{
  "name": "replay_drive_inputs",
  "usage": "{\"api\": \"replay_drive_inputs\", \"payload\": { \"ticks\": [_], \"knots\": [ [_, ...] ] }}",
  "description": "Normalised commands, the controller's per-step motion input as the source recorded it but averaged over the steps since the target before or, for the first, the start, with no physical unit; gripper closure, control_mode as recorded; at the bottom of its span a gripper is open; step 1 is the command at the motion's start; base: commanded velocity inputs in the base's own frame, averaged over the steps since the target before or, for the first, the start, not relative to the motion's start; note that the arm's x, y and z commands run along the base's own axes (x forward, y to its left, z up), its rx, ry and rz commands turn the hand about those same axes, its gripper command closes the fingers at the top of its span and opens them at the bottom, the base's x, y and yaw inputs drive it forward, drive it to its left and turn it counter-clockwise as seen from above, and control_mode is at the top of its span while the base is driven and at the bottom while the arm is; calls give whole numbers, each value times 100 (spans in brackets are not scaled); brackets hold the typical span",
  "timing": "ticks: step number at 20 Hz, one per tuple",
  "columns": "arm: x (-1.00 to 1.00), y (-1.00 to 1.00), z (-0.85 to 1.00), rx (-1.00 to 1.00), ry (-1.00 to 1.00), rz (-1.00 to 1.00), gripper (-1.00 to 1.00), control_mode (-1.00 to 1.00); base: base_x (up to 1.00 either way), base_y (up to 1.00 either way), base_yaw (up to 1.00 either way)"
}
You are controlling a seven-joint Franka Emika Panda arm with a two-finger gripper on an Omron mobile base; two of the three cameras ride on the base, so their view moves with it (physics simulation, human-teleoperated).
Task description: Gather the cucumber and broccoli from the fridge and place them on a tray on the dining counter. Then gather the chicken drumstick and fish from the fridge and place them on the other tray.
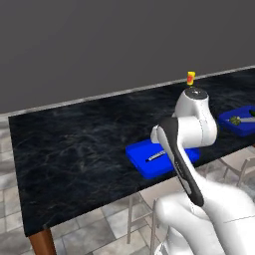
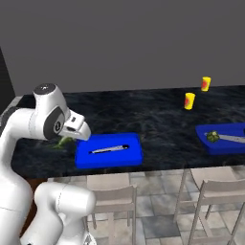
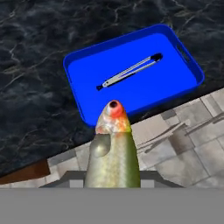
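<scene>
The gripper (image 2: pixel 67 139) holds the fish (image 3: pixel 113 151), its jaws pinching the body low down so that the fish sticks out ahead of the hand with its red-tipped end pointing toward the near blue tray (image 3: pixel 78 78) on the dining counter (image 1: pixel 74 149). In the hand view the fish hangs over the counter's front edge and the tiled floor (image 3: pixel 188 140), not yet above the tray. A release here would likely drop it onto the floor or a chair (image 2: pixel 112 201), so the hand seems to need to travel further in over the tray first. A thin grey utensil (image 3: pixel 129 71) lies diagonally across the tray floor; the fish could land on it and rock or slide toward the low rim. The grip itself is hard to judge, since the fish body hides the finger tips, and a slender, tapered fish may slip if held off centre. The far tray (image 2: pixel 225 143) already carries the broccoli (image 2: pixel 213 137), so the fish belongs on the near one.
</scene>
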Motion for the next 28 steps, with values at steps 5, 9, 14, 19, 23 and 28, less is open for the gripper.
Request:
{"api": "replay_drive_inputs", "payload": {
  "ticks": [5,9,14,19,23,28],
  "knots": [
    [86,-13,-52,4,0,0,100,-100,0,0,0],
    [85,-1,-57,0,4,0,100,-100,0,0,0],
    [62,0,-58,0,3,0,100,-100,0,0,0],
    [42,0,-57,0,0,0,100,-100,0,0,0],
    [22,5,-47,0,0,0,100,-100,0,0,0],
    [4,3,-34,0,0,0,100,-100,0,0,0]
  ]
}}
